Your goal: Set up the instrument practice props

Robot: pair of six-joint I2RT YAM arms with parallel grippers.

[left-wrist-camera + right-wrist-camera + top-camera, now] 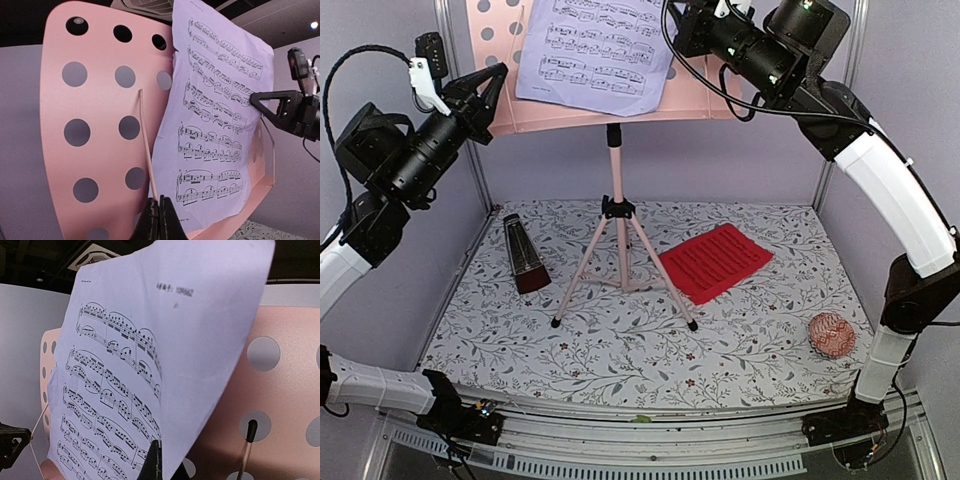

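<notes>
Right fingers [156,450] are pinching shut on the lilac music sheet [165,340] at its edge, high against the pink music stand [614,165]. It's looking flimsy and crease-prone, so a margin grip suits. Left fingers [159,207] are sitting closed, hold unclear.

- Cropped by overhead view's top edge: pink desk [495,60], lilac sheet [595,50]
- Too small to read: print on red sheet [715,262]
- Barely showing in wrist view: right hand [155,462]

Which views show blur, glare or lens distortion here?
Top external: evenly lit, sharp, no glare on the lilac sheet. Left wrist: the wide lens bows the pink desk; the left claw is a dark, soft shape. Right wrist: printed number blurred, background ceiling dark.
</notes>
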